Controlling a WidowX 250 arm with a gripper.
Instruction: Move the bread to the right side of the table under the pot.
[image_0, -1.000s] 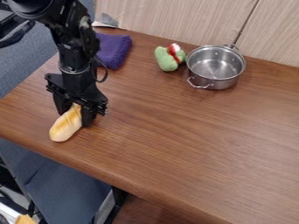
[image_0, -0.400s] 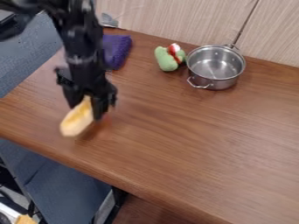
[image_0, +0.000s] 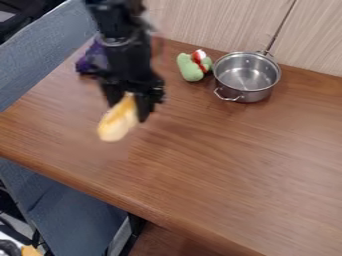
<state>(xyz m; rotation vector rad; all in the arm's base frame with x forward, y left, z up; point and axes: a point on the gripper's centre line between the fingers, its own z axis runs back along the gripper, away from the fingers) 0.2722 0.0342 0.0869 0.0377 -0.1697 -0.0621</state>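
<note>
Brown table; pale wood-grain wall behind (claw closed snugly round bread).

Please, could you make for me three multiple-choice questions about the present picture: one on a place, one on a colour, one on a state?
1. Where is the green toy, relative to the pot?
A) Inside it
B) Just to its left in the picture
C) Under it

2. What colour is the cloth near the arm?
A) Yellow
B) White
C) Purple

3. What is the state of the bread?
A) Held in the pincer
B) Cut in two
C) Lying in the pot

Right letters:
1 B: the toy sits beside the pot's left side.
2 C: the part showing beside the arm is purple.
3 A: the bread's upper end is between the black fingers.
</note>
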